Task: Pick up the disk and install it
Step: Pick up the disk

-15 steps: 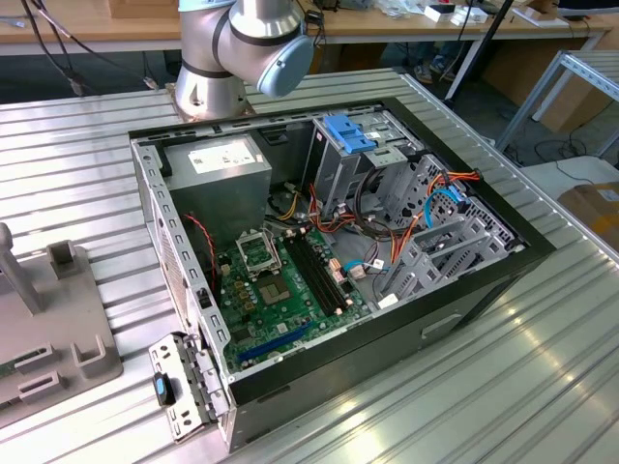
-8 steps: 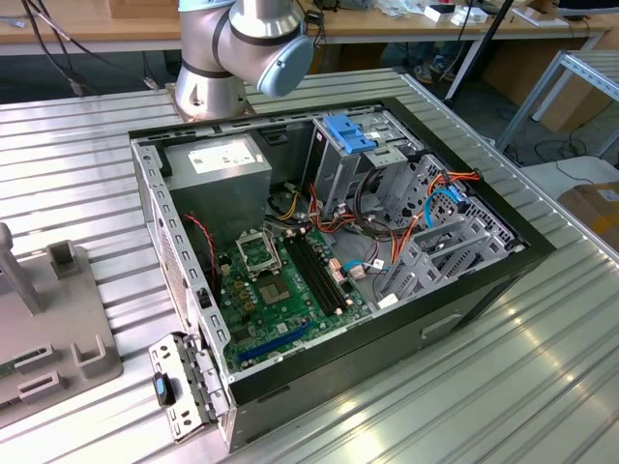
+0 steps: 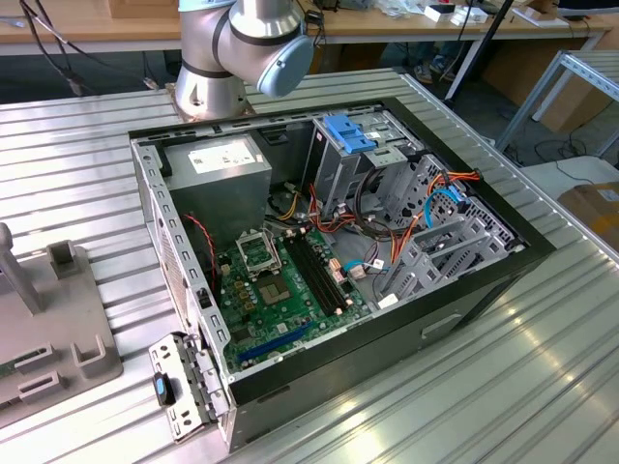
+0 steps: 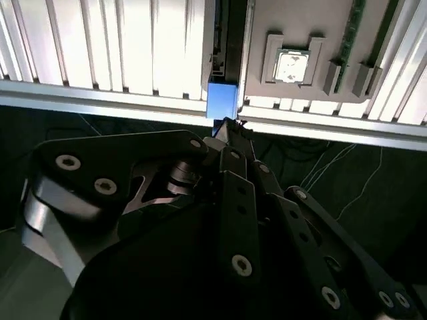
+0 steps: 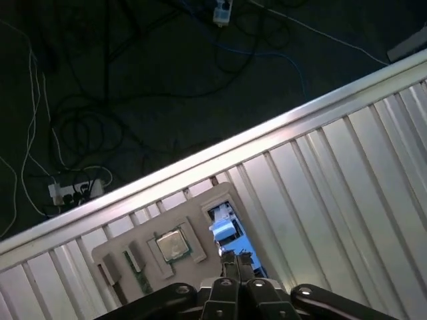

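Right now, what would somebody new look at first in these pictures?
Probably the open computer case in the middle of the ribbed metal table in the exterior view, with its green circuit board and tangle of coloured wires. In both wrist views, the robot's dark hand sits right at the bright blue edge of the disk, which stands at the edge of a grey holder plate carrying a shiny square chip.

surface: ribbed metal table (image 3: 503,387) | behind: wooden desks (image 3: 87,34) | below: dark floor (image 5: 153,73), loose cables (image 5: 87,133) | light: glare on slats
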You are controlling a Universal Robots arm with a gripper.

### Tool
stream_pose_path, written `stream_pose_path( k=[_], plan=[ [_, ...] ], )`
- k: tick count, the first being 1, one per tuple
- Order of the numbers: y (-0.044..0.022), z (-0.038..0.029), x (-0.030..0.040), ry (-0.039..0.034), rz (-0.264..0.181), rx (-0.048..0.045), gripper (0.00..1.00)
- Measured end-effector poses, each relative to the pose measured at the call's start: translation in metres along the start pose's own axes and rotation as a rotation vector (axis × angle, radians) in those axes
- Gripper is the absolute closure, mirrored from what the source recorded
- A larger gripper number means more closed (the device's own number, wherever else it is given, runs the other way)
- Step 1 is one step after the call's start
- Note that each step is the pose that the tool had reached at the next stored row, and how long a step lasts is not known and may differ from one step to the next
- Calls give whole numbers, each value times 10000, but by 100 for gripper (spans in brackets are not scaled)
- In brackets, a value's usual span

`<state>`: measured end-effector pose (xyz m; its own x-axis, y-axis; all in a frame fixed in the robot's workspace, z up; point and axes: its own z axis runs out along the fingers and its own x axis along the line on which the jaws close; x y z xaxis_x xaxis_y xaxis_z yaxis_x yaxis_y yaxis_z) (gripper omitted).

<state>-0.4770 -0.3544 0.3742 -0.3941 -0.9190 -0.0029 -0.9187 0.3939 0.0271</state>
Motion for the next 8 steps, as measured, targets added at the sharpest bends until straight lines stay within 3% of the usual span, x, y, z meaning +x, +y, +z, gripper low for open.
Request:
stream_pose_path(
  k=[8],
  plan=[
    [0, 4, 0, 57, -2071, -6, 89]
  ],
)
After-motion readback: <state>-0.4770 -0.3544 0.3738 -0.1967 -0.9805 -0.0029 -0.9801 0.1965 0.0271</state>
